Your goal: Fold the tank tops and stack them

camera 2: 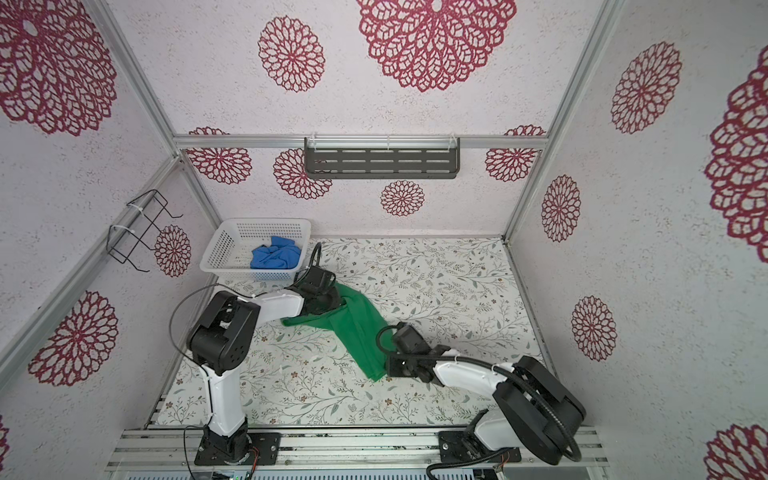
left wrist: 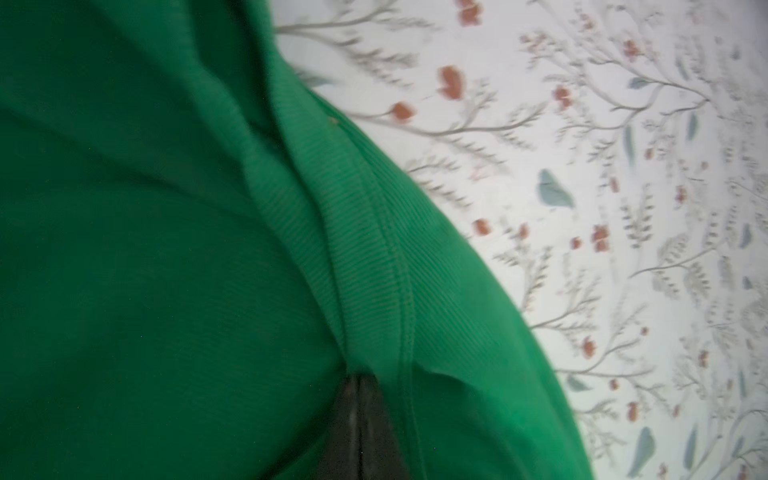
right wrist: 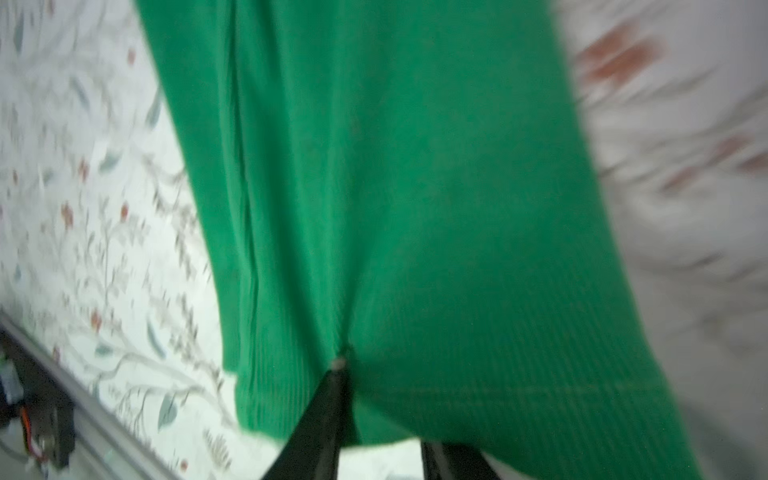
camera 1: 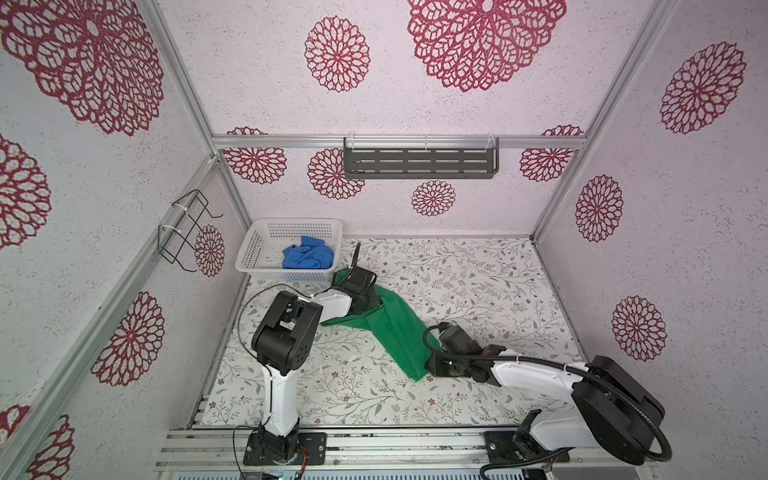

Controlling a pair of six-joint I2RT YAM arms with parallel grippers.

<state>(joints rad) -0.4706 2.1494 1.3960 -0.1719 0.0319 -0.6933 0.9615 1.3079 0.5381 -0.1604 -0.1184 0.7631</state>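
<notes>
My left gripper [camera 1: 362,303] is clamped on the green tank top [camera 1: 390,328] near the white basket [camera 1: 257,245], and my right gripper [camera 1: 429,368] is opening at its opposite hem. The cloth forms a slanting band across the table [camera 1: 478,282]. I should mind the basket close by my left wrist, where the blue tank top [camera 1: 307,257] lies crumpled.

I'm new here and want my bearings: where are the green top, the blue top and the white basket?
Green tank top [camera 1: 392,328], in a top view, middle of the cloth.
Blue tank top [camera 1: 307,254], in a top view, middle of the crumpled heap.
White basket [camera 1: 282,274], in a top view, its near perforated wall.
</notes>
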